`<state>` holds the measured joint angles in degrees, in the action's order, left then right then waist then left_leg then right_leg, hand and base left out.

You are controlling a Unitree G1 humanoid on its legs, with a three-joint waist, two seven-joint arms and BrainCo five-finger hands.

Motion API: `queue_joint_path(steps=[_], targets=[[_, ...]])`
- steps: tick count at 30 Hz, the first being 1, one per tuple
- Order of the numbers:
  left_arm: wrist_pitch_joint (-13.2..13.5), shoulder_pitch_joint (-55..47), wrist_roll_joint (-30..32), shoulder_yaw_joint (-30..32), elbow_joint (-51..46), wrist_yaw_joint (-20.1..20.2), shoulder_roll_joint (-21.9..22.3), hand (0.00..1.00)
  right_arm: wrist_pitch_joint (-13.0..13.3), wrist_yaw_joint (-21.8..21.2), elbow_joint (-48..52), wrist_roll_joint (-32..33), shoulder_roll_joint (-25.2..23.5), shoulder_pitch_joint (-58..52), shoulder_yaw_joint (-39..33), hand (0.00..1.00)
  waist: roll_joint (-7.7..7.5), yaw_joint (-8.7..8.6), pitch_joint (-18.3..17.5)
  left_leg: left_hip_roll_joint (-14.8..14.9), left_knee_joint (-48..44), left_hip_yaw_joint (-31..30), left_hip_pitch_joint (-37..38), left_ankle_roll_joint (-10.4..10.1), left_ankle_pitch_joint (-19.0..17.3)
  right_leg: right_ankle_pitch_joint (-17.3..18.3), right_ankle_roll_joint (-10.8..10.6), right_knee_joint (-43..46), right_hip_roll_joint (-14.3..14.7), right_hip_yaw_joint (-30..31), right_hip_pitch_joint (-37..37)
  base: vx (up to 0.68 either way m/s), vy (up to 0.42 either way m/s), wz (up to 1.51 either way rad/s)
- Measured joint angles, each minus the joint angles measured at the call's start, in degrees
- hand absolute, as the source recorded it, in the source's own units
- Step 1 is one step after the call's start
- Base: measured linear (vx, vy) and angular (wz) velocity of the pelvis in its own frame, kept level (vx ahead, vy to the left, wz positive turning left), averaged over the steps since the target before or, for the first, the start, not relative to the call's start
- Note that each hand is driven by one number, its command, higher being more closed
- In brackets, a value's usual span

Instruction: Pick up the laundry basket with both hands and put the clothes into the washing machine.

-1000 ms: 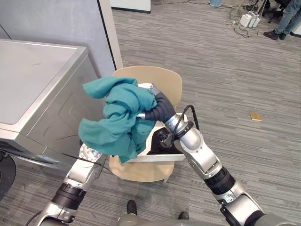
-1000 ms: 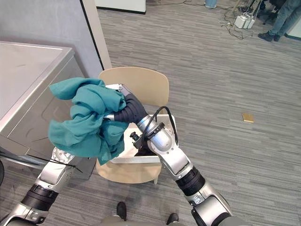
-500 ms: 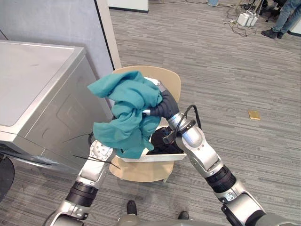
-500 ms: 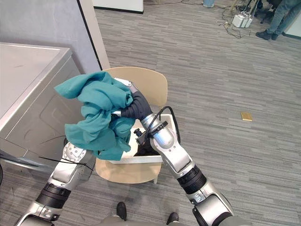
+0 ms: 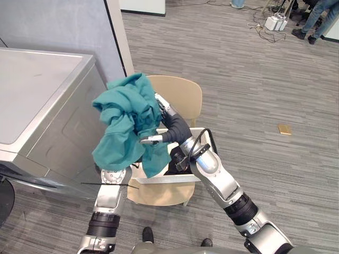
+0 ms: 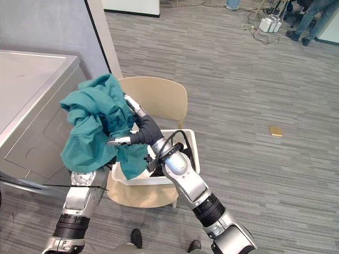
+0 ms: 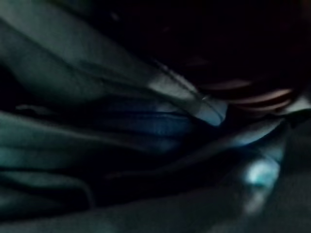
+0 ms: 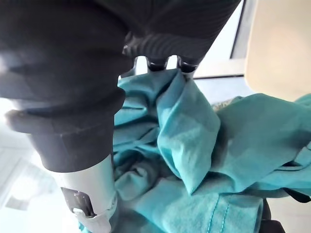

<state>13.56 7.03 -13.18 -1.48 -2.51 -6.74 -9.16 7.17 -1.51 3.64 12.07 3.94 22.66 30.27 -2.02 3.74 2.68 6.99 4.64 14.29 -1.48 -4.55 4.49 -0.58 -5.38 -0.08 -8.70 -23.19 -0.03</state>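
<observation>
Now, the grey metal washing machine (image 5: 37,100) is your target. The pale wooden chair (image 5: 183,95) just beside it carries the white plastic laundry basket (image 5: 169,179). The crumpled teal garment (image 5: 124,121) has swung closer to the machine, so the transfer looks under way. Your right hand (image 5: 168,124) is open beside it, thumb and fingers spread. Your left hand is buried beneath it, so I cannot tell its grip.

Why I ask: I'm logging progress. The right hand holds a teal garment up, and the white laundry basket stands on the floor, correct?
Not quite. The white laundry basket stands on the seat of the beige chair, not on the floor; the left eye view shows it. The right hand is open and does not hold the teal garment up.
</observation>
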Motion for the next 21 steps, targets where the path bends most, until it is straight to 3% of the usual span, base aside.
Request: queue_joint_path(steps=[8,21], targets=[[0.0,-2.4,0.3,7.1,-2.8,-1.3,2.4,1.00,-1.0,0.0,1.5,-2.2,-0.9,-3.3,-6.6,0.00,-0.05,-0.13,0.0,0.0,0.5,0.1,0.8,-0.1,0.0,0.0,-0.1,-0.3,0.1,0.1,0.6,0.00,0.000,0.00],[0.1,-11.6,1.8,27.2,-14.3,-3.5,4.2,1.00,-1.0,0.5,9.0,-3.8,0.2,-16.6,-30.7,0.00,0.12,-0.02,-0.1,0.0,0.6,0.1,3.0,-0.1,0.0,-0.1,-0.2,-1.4,0.4,0.3,3.3,0.00,0.000,-0.01]])
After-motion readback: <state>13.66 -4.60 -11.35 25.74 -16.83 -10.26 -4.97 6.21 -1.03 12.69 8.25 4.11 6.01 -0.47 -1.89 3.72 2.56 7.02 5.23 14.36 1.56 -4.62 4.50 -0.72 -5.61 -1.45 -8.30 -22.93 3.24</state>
